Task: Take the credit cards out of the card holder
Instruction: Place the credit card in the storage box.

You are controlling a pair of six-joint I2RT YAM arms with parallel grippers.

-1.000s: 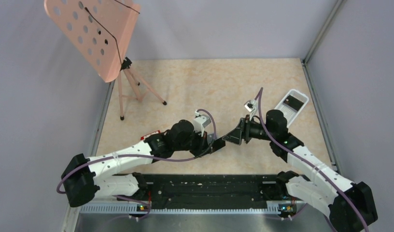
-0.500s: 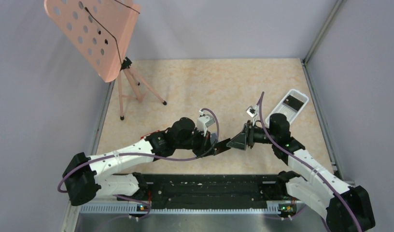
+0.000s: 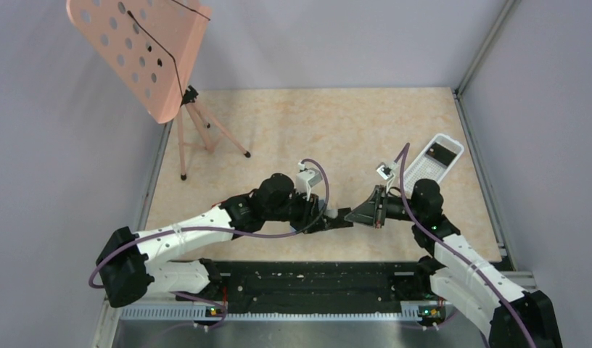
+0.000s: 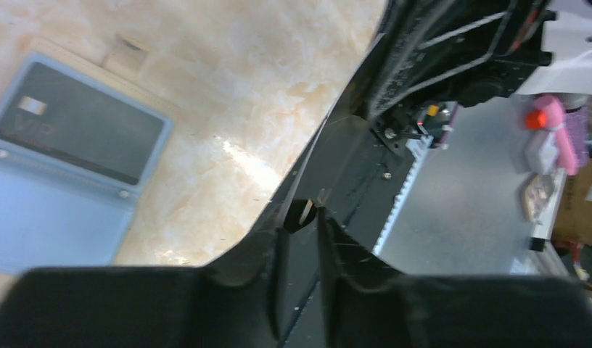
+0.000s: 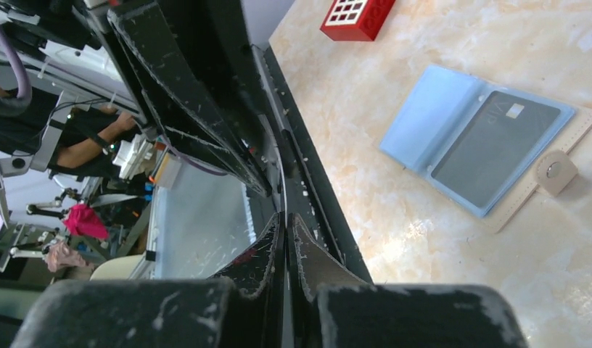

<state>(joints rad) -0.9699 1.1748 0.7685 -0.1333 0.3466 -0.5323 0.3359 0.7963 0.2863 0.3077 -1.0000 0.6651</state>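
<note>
The R end effector [image 5: 286, 233] is closed tight on a thin dark card [image 5: 281, 190], seen edge-on, over the front-middle part of the surface [image 3: 315, 130]. The L end effector [image 4: 300, 225] meets it tip to tip. Its fingers stand a little apart w/ a narrow gap, and I cannot tell if they touch the card. The card holder [image 5: 438, 119] lies open and flat on the surface, blue side up, below the two end effectors. A second card [image 5: 496, 148] sits in one panel of it. A red block [image 5: 358, 16] lies near the holder, not touching. At the far R, a white tray [image 3: 427, 167] has a third card [image 3: 442, 153] in it.
</note>
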